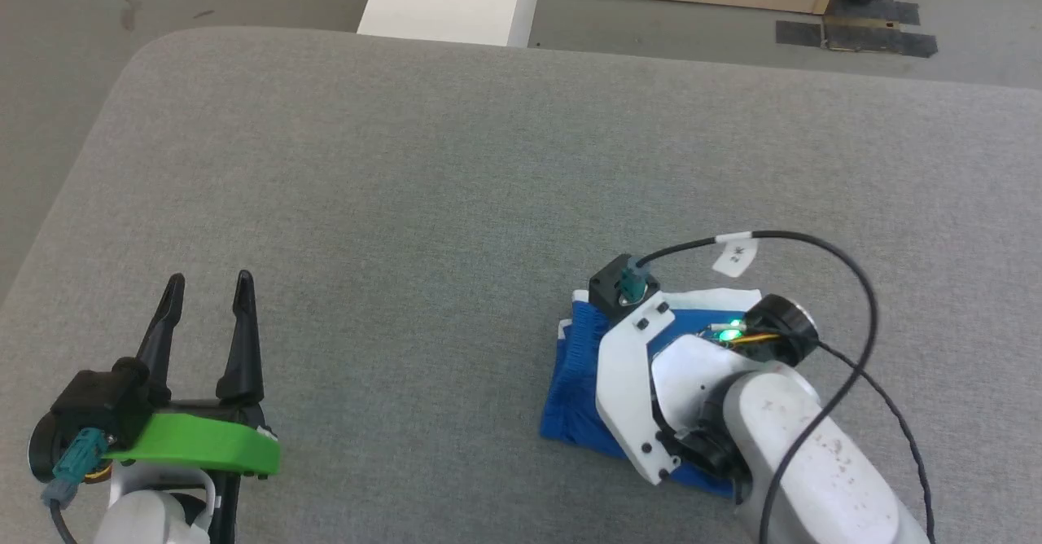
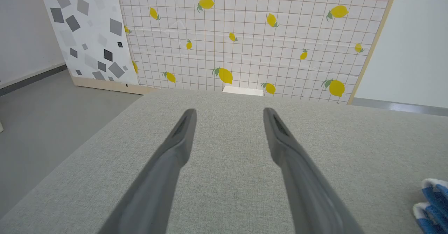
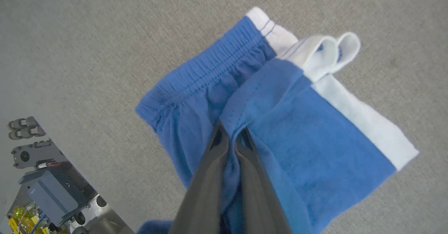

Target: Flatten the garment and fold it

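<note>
Two fingers of our left gripper are standing apart above the table, and our right arm is partly covering the shorts on our near right. From the left wrist, the shorts are peeking in low right. From the right wrist, our right gripper is clamping their blue fold.
</note>
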You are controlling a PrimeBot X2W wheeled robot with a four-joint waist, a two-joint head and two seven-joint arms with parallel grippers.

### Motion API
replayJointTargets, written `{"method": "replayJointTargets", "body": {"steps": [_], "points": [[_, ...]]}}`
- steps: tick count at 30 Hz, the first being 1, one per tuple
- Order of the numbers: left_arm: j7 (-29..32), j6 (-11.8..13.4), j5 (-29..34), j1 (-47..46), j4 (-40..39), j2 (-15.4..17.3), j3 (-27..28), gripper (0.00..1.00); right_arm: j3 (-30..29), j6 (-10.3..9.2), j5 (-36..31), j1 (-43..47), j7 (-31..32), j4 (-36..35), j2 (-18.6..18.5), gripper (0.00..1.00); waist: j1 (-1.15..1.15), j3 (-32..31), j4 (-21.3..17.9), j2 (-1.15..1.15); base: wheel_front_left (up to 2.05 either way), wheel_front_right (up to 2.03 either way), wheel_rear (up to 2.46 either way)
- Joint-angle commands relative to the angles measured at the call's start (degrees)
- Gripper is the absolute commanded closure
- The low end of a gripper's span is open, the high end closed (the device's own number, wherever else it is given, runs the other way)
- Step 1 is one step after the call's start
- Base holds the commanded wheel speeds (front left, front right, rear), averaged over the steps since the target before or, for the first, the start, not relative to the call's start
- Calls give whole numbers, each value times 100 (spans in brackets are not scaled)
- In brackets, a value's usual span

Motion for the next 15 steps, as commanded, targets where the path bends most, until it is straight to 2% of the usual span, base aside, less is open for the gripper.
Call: {"method": "replayJointTargets", "body": {"steps": [1,2,3,4,12,15], "points": [[-22,-20,-43,-48,19,11,-6,0,44,-9,57,-107,-71,157,11,100,0,20,23,0,0,0,0],[-22,-20,-45,-52,23,8,-5,0,79,-9,87,-144,-116,248,12,100,0,22,25,0,0,0,0],[-22,-20,-43,-53,27,3,0,0,140,-9,141,-194,-200,329,13,69,0,21,25,0,0,0,0],[-22,-20,-41,-51,29,-2,5,0,184,-9,192,-230,-277,373,13,0,0,20,22,0,0,0,0],[-22,-20,-26,17,50,15,47,0,741,-9,902,-527,-769,67,15,0,0,-62,-183,0,0,0,0],[-22,-20,-4,42,40,34,63,0,673,-9,1060,-573,-1008,-205,15,0,0,-125,-310,0,0,0,0]]}}
